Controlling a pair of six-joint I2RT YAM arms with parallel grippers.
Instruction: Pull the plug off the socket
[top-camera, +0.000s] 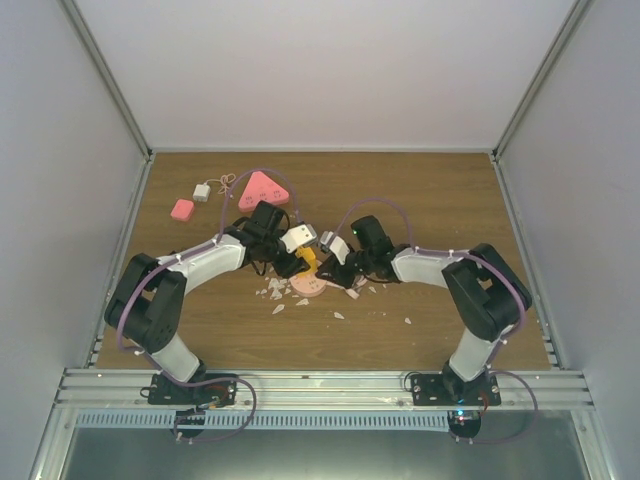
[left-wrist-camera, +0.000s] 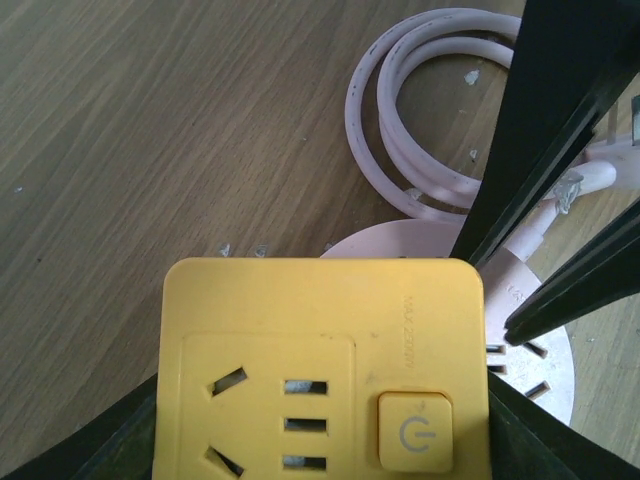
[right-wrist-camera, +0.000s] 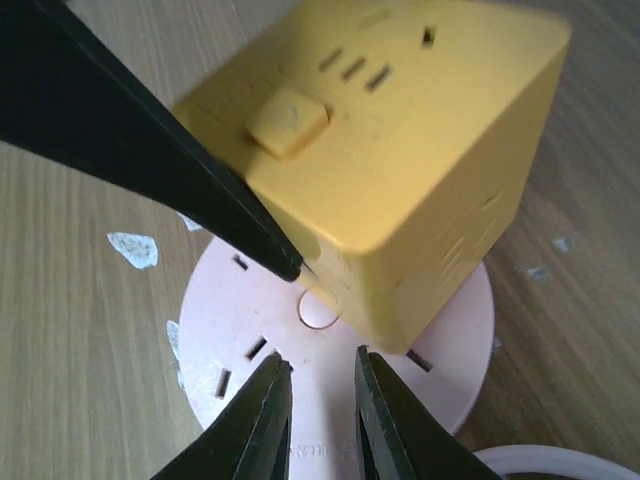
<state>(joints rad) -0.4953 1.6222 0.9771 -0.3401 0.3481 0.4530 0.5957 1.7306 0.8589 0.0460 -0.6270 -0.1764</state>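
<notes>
A yellow cube plug (top-camera: 309, 260) stands on a round pink socket (top-camera: 308, 287) in the middle of the table. My left gripper (left-wrist-camera: 320, 400) is shut on the plug (left-wrist-camera: 320, 370), with a dark finger against each side face. In the right wrist view the plug (right-wrist-camera: 400, 150) leans tilted over the socket (right-wrist-camera: 240, 310). My right gripper (right-wrist-camera: 322, 375) hovers over the socket's top face just in front of the plug. Its jaws are drawn almost together, with only a narrow gap and nothing between them. The socket's pale pink cable (left-wrist-camera: 400, 130) lies coiled to the right of it.
A pink triangular block (top-camera: 263, 189), a small pink block (top-camera: 182, 209) and a white adapter (top-camera: 202, 192) lie at the back left. Several white scraps (top-camera: 339, 315) are scattered around the socket. Enclosure walls bound the wooden table on three sides.
</notes>
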